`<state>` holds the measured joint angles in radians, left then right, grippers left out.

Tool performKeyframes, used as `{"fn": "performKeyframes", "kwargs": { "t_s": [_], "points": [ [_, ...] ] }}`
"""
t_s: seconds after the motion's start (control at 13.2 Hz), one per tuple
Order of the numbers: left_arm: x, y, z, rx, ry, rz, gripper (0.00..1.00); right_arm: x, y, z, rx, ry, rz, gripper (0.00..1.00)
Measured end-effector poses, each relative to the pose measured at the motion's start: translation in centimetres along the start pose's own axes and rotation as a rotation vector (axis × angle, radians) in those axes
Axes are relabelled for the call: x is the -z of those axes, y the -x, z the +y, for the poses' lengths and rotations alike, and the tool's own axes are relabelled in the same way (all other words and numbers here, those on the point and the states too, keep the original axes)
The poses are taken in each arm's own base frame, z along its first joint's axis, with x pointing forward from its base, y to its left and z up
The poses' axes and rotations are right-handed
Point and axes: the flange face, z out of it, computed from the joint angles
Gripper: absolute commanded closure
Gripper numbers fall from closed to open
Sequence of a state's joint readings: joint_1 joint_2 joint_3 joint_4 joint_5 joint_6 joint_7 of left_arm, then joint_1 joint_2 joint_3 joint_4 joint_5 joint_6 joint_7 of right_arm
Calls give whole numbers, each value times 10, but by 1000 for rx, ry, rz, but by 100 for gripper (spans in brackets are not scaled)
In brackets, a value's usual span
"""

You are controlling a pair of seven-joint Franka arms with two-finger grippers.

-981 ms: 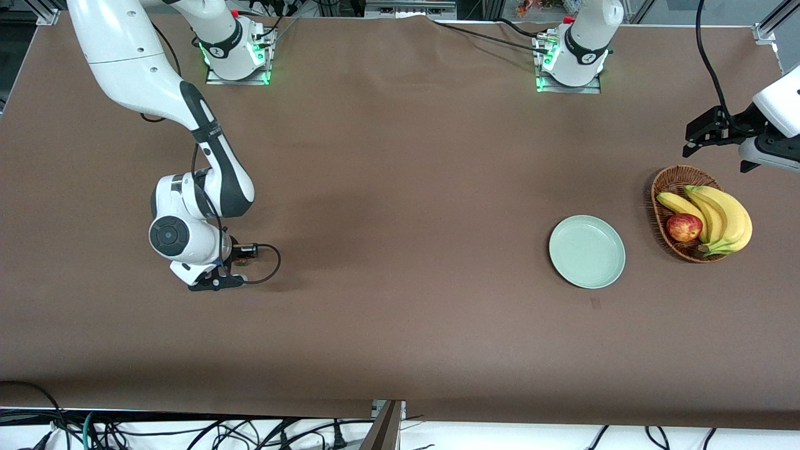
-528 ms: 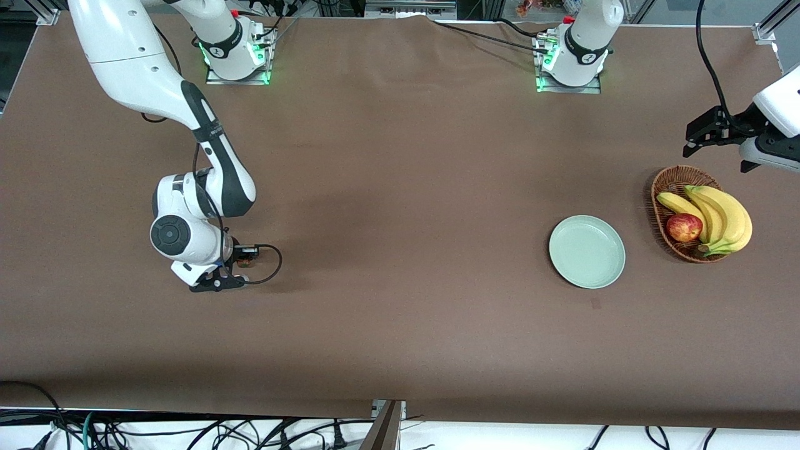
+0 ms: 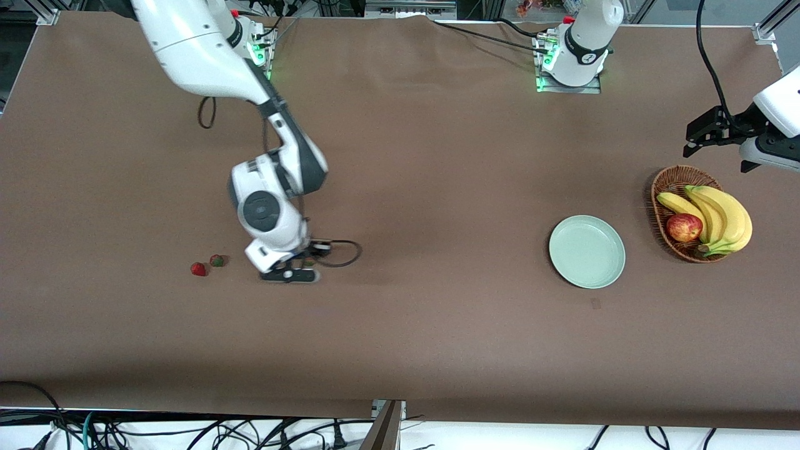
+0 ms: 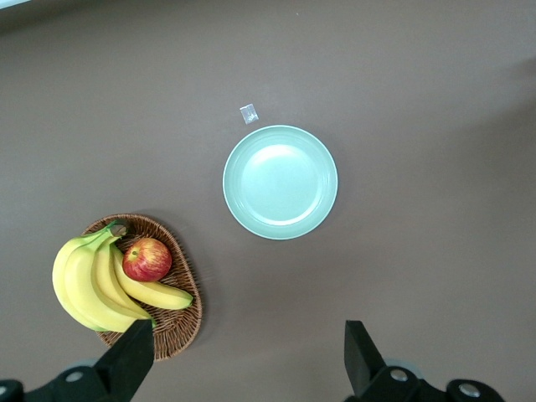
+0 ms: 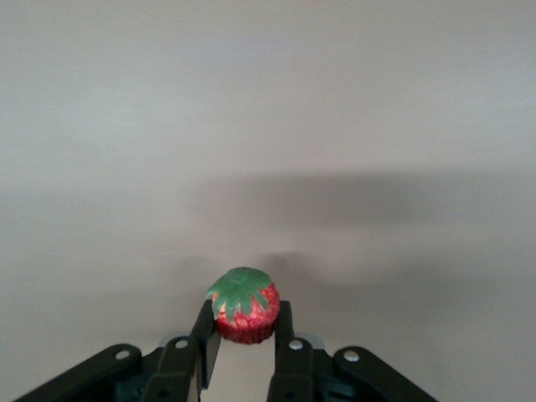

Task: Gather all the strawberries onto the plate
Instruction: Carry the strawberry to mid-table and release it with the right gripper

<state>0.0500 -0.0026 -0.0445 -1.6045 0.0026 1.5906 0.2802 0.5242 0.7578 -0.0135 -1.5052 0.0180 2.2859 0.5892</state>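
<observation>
1 strawberry now clamped in the right gripper, lifted and carried off toward the plate. 2 strawberries uncovered on the table, probably next. Left gripper waits spread wide near the basket.

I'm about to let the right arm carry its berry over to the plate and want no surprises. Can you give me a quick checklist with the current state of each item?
1. Right pincer shut on a strawberry: ok, the berry sits between the fingers.
2. Plate free to receive: ok, nothing lies in it.
3. Path over the table toward the plate: ok, nothing stands on that stretch.
4. Left pincer out of the way: ok, open and waiting over the table beside the wicker basket, not over the plate.
5. Remaining strawberries: not ok, two lie on the table toward the right arm's end.
6. Firmness of the grip: cannot tell.
</observation>
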Motion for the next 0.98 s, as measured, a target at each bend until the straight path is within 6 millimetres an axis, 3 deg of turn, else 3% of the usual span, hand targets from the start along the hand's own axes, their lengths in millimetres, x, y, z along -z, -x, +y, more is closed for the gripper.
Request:
{"fn": "performKeyframes", "kwargs": {
  "t_s": [0.23,0.45,0.6,0.75,0.83,0.91,0.98],
  "points": [
    [0,0,0,0,0,0,0,0,39,-99,-98,-53,48,85],
    [0,0,0,0,0,0,0,-10,101,-188,-128,-143,90,85],
    [0,0,0,0,0,0,0,-19,139,-229,-136,-188,100,84],
    [0,0,0,0,0,0,0,-20,156,-249,-132,-234,107,82],
    [0,0,0,0,0,0,0,-20,161,-256,-126,-261,110,64],
    [0,0,0,0,0,-1,0,-21,167,-261,-122,-283,111,1],
    [0,0,0,0,0,-1,0,-22,172,-264,-122,-296,111,0]
  ]
}}
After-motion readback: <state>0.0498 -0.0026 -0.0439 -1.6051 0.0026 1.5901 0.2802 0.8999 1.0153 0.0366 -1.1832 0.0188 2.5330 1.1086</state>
